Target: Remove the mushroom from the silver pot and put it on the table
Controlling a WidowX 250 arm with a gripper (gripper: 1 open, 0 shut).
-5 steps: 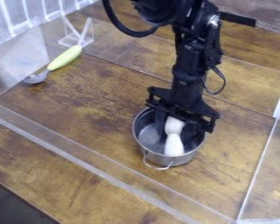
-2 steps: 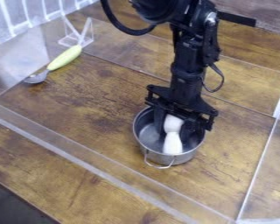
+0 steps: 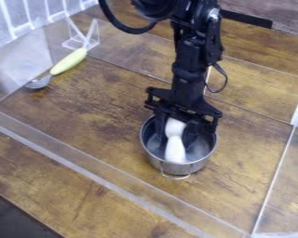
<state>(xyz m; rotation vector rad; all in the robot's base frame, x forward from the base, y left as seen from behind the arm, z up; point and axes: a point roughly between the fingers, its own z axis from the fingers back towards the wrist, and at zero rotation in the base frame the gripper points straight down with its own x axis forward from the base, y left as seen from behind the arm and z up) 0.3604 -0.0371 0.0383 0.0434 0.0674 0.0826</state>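
Note:
The silver pot [image 3: 151, 149] stands on the table [image 3: 96, 112] near the front acrylic wall. Inside the pot, the mushroom [image 3: 175, 147] shows as a white stem standing upright, its lower end still below the rim. Its cap is partly hidden by the fingers. My gripper [image 3: 177, 126] comes straight down from above the pot and is shut on the top of the mushroom, its black fingers reaching down inside the pot.
A spoon with a yellow-green handle and a silver bowl lies at the far left. A clear stand [image 3: 79, 39] sits behind it. Clear acrylic walls [image 3: 101, 172] border the front and sides. Bare wood lies left of the pot.
The arm has leaned a little to the left, carrying the mushroom stem from the right part of the pot toward its middle. The gripper has stayed shut.

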